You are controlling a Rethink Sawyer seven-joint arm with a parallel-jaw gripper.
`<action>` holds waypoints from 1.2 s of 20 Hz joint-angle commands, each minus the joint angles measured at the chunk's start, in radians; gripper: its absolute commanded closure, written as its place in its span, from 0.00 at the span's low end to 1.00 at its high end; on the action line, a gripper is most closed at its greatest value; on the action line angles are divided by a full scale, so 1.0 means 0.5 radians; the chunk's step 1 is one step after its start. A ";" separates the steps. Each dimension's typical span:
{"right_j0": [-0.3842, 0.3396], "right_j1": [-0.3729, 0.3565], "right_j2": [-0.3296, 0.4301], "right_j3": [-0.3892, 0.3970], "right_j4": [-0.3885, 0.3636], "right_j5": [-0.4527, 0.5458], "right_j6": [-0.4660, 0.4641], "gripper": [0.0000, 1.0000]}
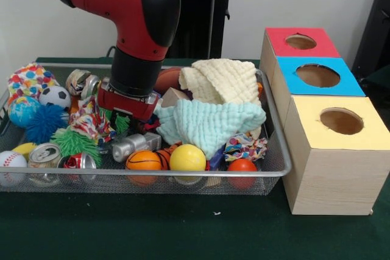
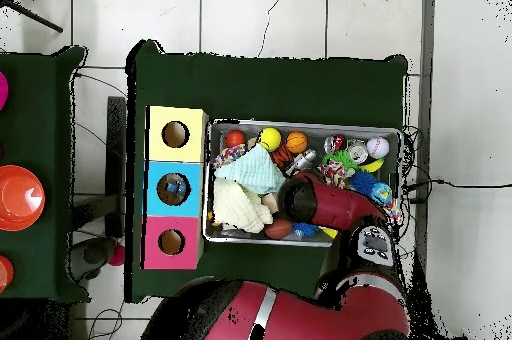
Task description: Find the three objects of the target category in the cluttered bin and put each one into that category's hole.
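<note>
The wire mesh bin (image 1: pixel 275 127) is full of clutter and also shows in the overhead view (image 2: pixel 305 124). My gripper (image 1: pixel 130 121) is sunk into the clutter left of the bin's middle, its tips hidden among the toys. One small see-through bottle (image 1: pixel 135 145) lies on its side just in front of the gripper. No other bottle shows in the bin. The blue-surround hole (image 1: pixel 317 75) is in the middle box to the right of the bin. In the overhead view the blue-surround hole (image 2: pixel 173 188) has something pale and blue inside it.
A cream cloth (image 1: pixel 222 80) and a mint cloth (image 1: pixel 210 123) cover the bin's right half. Silver cans (image 1: pixel 46 155) and balls (image 1: pixel 187 158) line the front rim. The red-surround hole (image 1: pixel 300 41) and the yellow-surround hole (image 1: pixel 341 120) flank the blue one.
</note>
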 commanded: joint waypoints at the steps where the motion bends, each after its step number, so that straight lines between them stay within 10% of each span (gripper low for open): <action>1: -0.072 0.149 0.114 -0.136 -0.065 -0.206 0.235 1.00; 24: -0.033 -0.150 0.112 -0.095 0.008 0.280 0.167 1.00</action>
